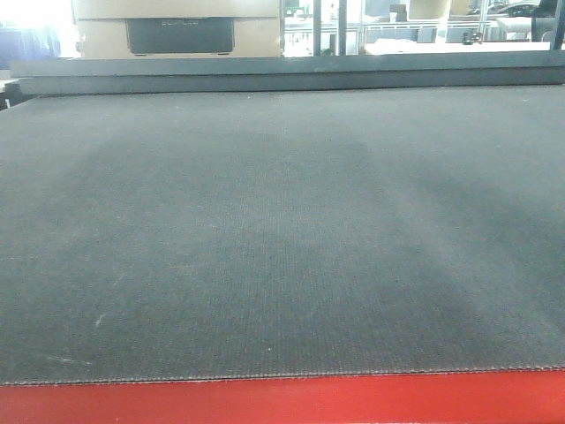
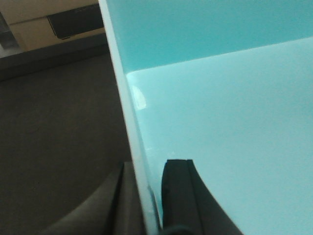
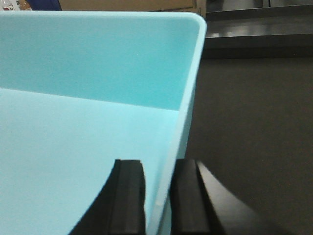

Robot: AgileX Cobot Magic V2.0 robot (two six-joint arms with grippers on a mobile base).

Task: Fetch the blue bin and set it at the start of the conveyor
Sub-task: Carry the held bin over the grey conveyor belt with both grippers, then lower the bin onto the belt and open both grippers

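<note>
The bin (image 2: 220,122) is pinched at two opposite side walls, one by each gripper. In the left wrist view, the left gripper (image 2: 148,171) straddles the bin's left wall: one dark finger (image 2: 180,196) lies inside against the pale turquoise floor and the other sits outside, with the thin wall clamped between them. In the right wrist view, the right gripper (image 3: 159,169) does the same on the right wall, near the rounded far corner of the bin (image 3: 73,137), with one finger (image 3: 128,196) inside and its mate outside, closed on the wall. Both wrist cameras look along the walls toward the bin's far side, so each arm reaches forward with its fingers pointing down over the rim. Outside each wall the dark belt (image 2: 58,137) spreads beneath and beside the bin, but neither view shows whether the bin's base rests on it. The front view shows what the wrists do not: the wide woven belt (image 1: 282,238) with its red edge (image 1: 282,402) nearest the camera and a beige box (image 1: 177,26) beyond the far end. Only the wrist views show the bin.
</note>
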